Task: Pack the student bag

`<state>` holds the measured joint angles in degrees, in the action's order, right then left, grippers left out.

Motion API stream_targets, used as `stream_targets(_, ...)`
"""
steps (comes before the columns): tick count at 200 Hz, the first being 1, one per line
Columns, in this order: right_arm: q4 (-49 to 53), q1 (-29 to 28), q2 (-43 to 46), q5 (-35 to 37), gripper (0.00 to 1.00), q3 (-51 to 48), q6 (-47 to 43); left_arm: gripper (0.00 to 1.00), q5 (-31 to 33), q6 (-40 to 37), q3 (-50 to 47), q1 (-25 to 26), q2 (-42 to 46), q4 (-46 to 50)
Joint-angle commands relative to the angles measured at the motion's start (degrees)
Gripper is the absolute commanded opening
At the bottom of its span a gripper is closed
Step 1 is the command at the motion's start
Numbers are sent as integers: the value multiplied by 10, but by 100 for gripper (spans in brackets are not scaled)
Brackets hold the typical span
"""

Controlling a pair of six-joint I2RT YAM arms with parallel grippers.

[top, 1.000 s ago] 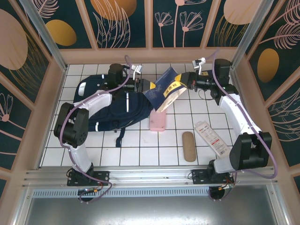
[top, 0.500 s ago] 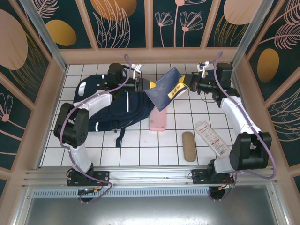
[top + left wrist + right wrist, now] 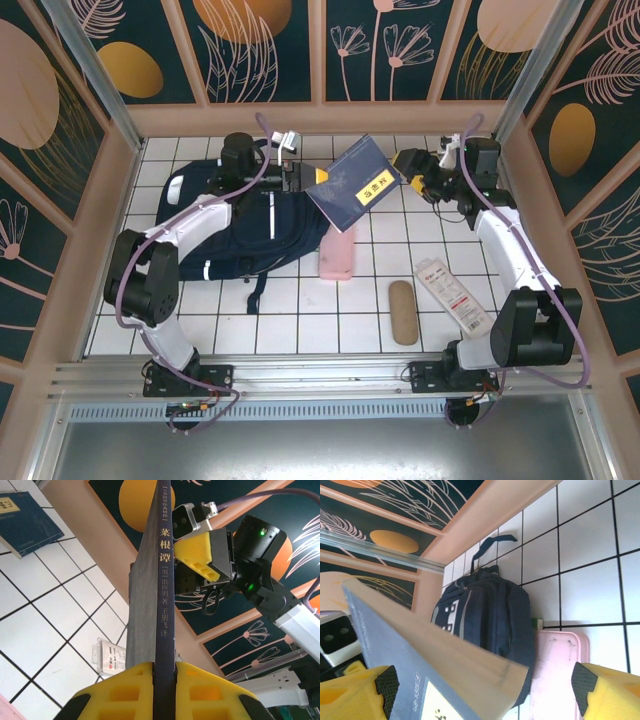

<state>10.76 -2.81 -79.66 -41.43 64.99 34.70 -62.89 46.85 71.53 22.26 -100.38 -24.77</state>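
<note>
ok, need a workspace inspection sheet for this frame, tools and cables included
Surface: white tiled table, no spills seen.
Job's things: student bag lying flat at far left; blue book held in the air just to its right, not yet inside.
Clutter: pink case beside the bag; brown oval case; white packet; second blue book flat on the tiles.
Tools: left tool shut on the blue book at its spine; right tool open, apart from the book.
Cables: purple cables run along both arms, no snag seen.
Surroundings: floral wall panels; aluminium rail at the near edge.
</note>
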Motion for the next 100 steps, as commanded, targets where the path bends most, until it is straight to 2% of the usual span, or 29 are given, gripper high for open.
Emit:
stream_targets(1,27,-13,-7,15,91,31,-71,0,-28,-67,25,-2,18,54)
stream_targets(41,-4,-45,-40,-79,91,38,-91,0,-60,-65,13,-2,39,39)
stream_targets(79,-16,-65,-52,-92,89,47,-105,0,-77,-65,7,2,46,31)
stream_targets(100,-58,-64,-57,-113,86,34,-68,0,-90,-62,10,11,48,26)
